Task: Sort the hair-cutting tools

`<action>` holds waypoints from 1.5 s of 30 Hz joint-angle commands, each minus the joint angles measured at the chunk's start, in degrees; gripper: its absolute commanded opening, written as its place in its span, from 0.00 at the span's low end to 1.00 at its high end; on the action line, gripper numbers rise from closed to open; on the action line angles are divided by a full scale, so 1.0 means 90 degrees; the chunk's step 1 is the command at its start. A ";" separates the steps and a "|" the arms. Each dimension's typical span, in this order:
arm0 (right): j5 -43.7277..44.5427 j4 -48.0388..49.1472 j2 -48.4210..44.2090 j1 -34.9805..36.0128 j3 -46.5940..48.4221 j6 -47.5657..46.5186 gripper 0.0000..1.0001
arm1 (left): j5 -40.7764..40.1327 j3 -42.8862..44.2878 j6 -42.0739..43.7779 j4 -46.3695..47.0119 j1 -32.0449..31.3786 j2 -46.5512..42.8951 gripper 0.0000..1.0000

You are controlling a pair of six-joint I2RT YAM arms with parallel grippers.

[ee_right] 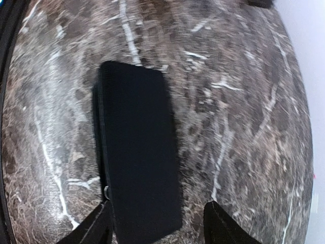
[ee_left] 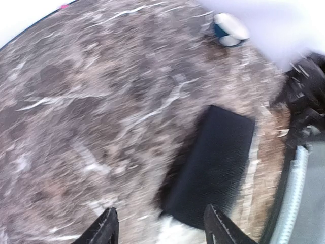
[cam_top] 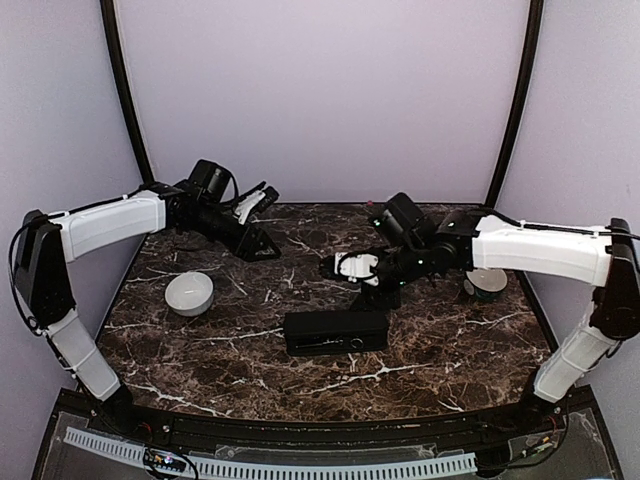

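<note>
Both left jaws and right jaws gape wide, holding nothing; black case (cam_top: 335,332) lies flat on table (cam_top: 200,350), long axis left-right.

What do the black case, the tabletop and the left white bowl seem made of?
The black case: likely fabric, matte, no glare. The tabletop: brown marble-look slab, white veins; stone or laminate, unclear. The white bowl: smooth, plain; ceramic or plastic, cannot tell.

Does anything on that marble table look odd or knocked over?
Nothing looks spilled or damaged. The black case lies flat in the middle. The white bowl on the left and the right-hand bowl both sit upright. The only oddity is that no scissors or combs are in view anywhere.
</note>
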 commanded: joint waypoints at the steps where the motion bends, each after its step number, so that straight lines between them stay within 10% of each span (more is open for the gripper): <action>1: 0.0095 0.0070 0.0576 0.0470 -0.0049 -0.0501 0.57 | -0.0986 -0.0625 0.0974 -0.0140 -0.0027 0.0036 0.53; 8: 0.0533 0.0749 0.1004 0.0880 -0.0416 -0.0832 0.58 | -0.0612 -0.1281 0.1807 0.0306 -0.0030 0.0009 0.54; 17: 0.0612 0.1164 0.1247 0.0950 -0.1101 -0.0933 0.36 | -0.0119 -0.1388 0.2442 0.0396 -0.0345 0.0827 0.51; 41: 0.0968 0.1440 0.1259 0.0947 -0.1532 -0.0820 0.36 | -0.1005 -0.1296 0.2571 0.0710 -0.0873 0.1288 0.32; 45: 0.0994 0.1377 0.1225 0.0950 -0.1483 -0.0824 0.35 | -0.1493 -0.1319 0.2545 0.0835 -0.0892 0.1270 0.42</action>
